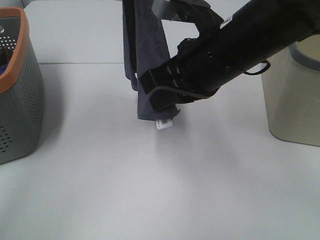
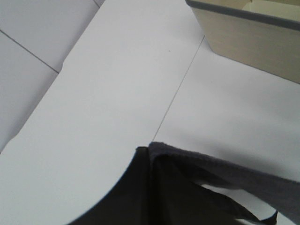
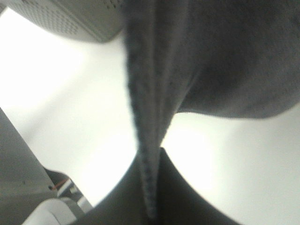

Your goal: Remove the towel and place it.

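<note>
- Two grips on the towel (image 1: 148, 60): left gripper (image 2: 146, 157) and right gripper (image 3: 150, 187) each clamp its cloth;
- it hangs toward the table (image 1: 150, 195) (white tag (image 1: 164, 123) lowest).

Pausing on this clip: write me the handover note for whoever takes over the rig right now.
Left gripper: shut on the towel at its edge.
Right gripper: shut on the towel, pinching a fold.
Towel: held up by both arms, hanging over the table between the grey basket and the beige bin. The white tag is at its lowest corner.
Done: towel lifted, in neither container.
Left: lower it, lay it down, open both grippers.
</note>
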{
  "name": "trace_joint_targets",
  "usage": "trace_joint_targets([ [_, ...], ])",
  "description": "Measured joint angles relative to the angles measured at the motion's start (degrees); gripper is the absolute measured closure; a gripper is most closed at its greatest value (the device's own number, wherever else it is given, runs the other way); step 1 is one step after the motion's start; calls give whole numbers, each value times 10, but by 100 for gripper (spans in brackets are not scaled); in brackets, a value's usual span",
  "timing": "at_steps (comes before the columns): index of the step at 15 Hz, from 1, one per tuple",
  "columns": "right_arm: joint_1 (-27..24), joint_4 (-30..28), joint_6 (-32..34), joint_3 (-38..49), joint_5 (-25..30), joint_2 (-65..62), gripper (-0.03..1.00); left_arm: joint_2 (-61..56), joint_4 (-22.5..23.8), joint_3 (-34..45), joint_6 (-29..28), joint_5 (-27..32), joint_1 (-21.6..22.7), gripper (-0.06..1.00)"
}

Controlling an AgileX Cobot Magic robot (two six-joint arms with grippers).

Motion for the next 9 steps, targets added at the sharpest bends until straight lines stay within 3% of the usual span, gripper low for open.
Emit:
trace_joint_targets([
  [3,0,-134,91,-38,93,-43,94,11,60,0,-65,34,0,94],
  [5,0,-208,123,-69,127,-68,94,13,70,0,-81,64,1,94],
  [6,0,-295,154,-108,166,-74,94,13,70,0,-91,70,1,94],
  [9,0,-435,162,-131,198,-74,94,17,76,0,-120,70,1,94],
])
